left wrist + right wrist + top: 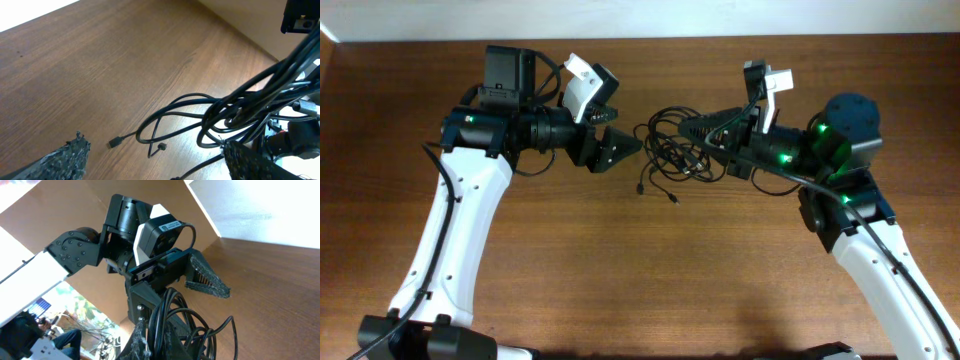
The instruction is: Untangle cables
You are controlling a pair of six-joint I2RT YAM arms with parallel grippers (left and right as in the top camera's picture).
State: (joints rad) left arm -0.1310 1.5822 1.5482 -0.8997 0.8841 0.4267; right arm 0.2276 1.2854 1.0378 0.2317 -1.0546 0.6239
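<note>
The white camera housing (pixel 159 230) on the left wrist carries a small dark label whose print is too small to read.

The left arm (pixel 455 215) rises from the surface's (pixel 620 270) near-left corner, bends near the far edge and runs level to the right. The left hand (pixel 620 146) stands open, its rough-padded fingers (pixel 67 159) spread wide, pointing at the tangle without touching it.

The cables (pixel 670 150) hang in a loose knot of black loops between the two hands, over the middle of the surface towards its far edge. Two small plug ends (pixel 116 142) trail down by the wood.

The right arm (pixel 885 265) comes up from the near-right corner and reaches left. The right hand (pixel 700 130) is closed on the cables, the bundle rising from between its fingers (pixel 137 342).
</note>
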